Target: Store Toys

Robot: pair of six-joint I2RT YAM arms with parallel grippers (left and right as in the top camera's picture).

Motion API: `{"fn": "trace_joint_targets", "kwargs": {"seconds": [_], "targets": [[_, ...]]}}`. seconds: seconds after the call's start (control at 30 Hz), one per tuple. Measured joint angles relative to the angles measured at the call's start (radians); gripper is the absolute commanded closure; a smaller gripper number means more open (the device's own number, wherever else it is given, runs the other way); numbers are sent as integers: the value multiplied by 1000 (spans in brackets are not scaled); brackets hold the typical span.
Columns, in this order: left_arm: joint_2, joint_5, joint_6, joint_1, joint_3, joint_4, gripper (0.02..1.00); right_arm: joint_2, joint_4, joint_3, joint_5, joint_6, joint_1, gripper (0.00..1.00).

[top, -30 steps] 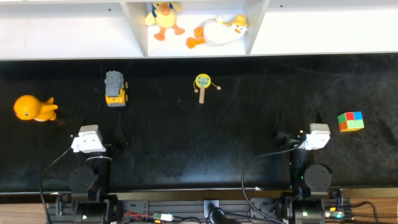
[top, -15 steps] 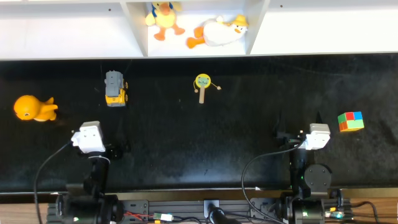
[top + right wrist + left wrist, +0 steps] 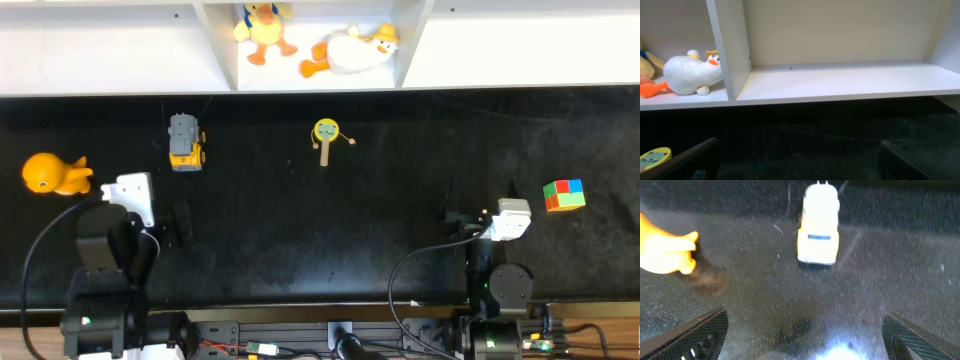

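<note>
Your left gripper [image 3: 802, 332] hangs spread wide just near of the toy truck [image 3: 818, 227], orange duck [image 3: 665, 250] to its left; your right gripper [image 3: 797, 157] is spread wide too.

Black tabletop [image 3: 300, 220] — faintly speckled

From the fixed top camera we are looking straight down on the black table [image 3: 400, 200], with the white shelf [image 3: 120, 60] along its far side. From the left wrist we are peering steeply down, close over the table, at the toy truck [image 3: 818, 225] and orange duck [image 3: 665, 247], both of which we are also seeing from above. From the right wrist we are gazing low and nearly level toward the shelf, sharing its white plush duck [image 3: 690, 75] with the top camera.
</note>
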Motion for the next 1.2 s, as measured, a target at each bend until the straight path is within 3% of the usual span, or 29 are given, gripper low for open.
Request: {"fn": "trace_joint_targets", "kwargs": {"seconds": [0.23,0.5,0.63,1.0,1.2], "targets": [[18,107,97,103,69,-71,25,0,0,0,0,0,0,5],[59,264,224,398,91,-69,23,0,0,0,0,0,0,5],[114,332,259,486,91,-26,23,0,0,0,0,0,0,5],[313,385,336,532,92,119,23,0,0,0,0,0,0,5],[330,401,435,618,92,152,23,0,0,0,0,0,0,5]]}}
